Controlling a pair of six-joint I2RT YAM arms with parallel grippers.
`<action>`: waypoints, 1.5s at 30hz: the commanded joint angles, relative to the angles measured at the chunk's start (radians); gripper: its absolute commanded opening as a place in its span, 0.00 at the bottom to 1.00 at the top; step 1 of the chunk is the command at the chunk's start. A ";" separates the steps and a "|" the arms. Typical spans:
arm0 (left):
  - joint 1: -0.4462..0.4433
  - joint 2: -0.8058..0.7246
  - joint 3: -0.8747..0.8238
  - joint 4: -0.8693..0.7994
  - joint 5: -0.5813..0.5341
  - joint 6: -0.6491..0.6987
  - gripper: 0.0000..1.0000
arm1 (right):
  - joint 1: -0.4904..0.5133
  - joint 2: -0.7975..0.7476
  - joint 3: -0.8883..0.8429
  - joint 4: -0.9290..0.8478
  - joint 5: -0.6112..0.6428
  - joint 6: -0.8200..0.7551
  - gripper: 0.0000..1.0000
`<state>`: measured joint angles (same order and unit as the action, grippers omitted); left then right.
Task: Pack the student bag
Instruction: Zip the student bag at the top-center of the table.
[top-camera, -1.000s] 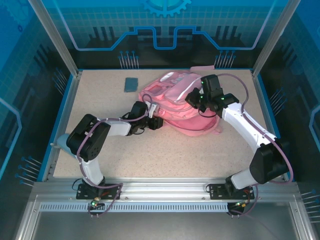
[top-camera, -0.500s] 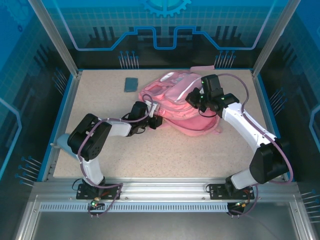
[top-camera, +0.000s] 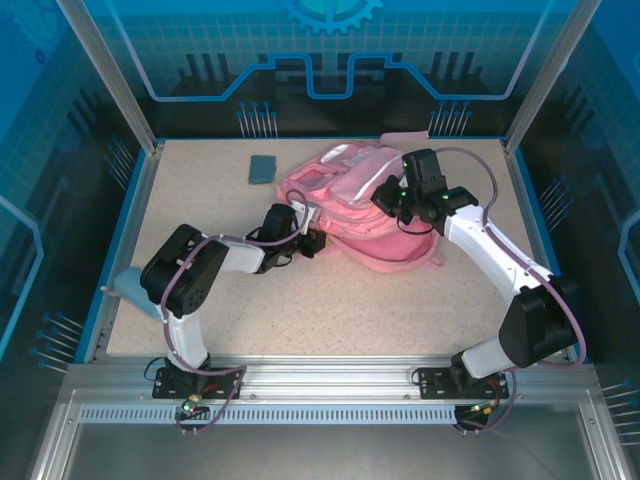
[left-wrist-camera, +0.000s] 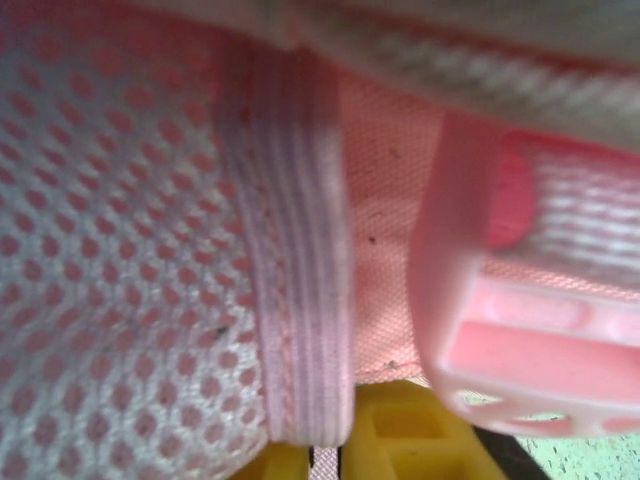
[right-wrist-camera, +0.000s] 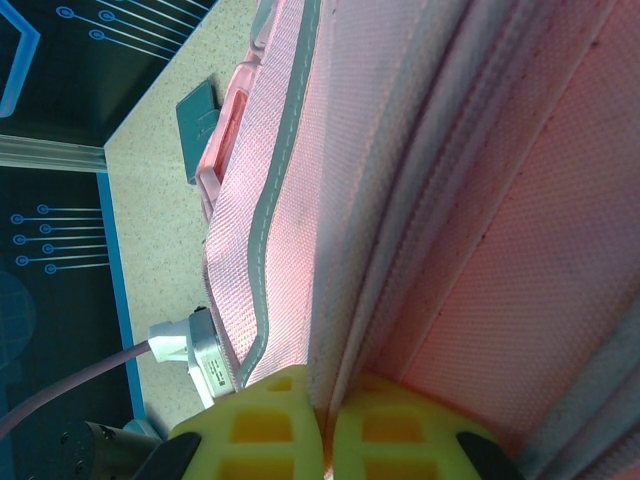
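Note:
The student bag (top-camera: 345, 195) is a large soft pink backpack lying flat at the back middle of the table. My left gripper (top-camera: 312, 241) is at its near left edge. In the left wrist view its yellow jaws (left-wrist-camera: 325, 457) are shut on a thin strip of the bag's pink webbing, under a ribbed strap (left-wrist-camera: 300, 280), pink mesh (left-wrist-camera: 110, 250) and a pink plastic buckle (left-wrist-camera: 530, 340). My right gripper (top-camera: 390, 200) is on the bag's upper right side. Its yellow fingers (right-wrist-camera: 270, 425) are shut on a raised fold of the bag's fabric (right-wrist-camera: 400, 230).
A small dark teal flat rectangle (top-camera: 262, 168) lies on the table left of the bag, also in the right wrist view (right-wrist-camera: 200, 125). A pink strap end (top-camera: 405, 136) lies at the back edge. Blue rails (top-camera: 125, 230) border the speckled table (top-camera: 330, 300).
My left gripper has closed on the bag's near left edge and edged slightly toward it. The right arm and the bag have stayed put.

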<state>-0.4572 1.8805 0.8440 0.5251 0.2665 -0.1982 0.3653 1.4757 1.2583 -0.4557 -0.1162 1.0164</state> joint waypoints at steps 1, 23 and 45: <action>-0.001 -0.020 -0.021 0.081 -0.039 0.025 0.06 | -0.002 -0.004 0.007 0.062 -0.033 -0.012 0.00; -0.120 -0.237 -0.166 -0.017 -0.015 0.022 0.00 | 0.078 0.121 -0.025 0.201 -0.046 0.073 0.00; -0.262 -0.174 -0.012 -0.006 -0.013 -0.191 0.07 | 0.118 0.096 -0.100 0.226 -0.012 0.053 0.18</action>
<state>-0.7101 1.7382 0.7959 0.5079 0.2070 -0.3607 0.4759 1.6276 1.1912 -0.2924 -0.1146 1.1149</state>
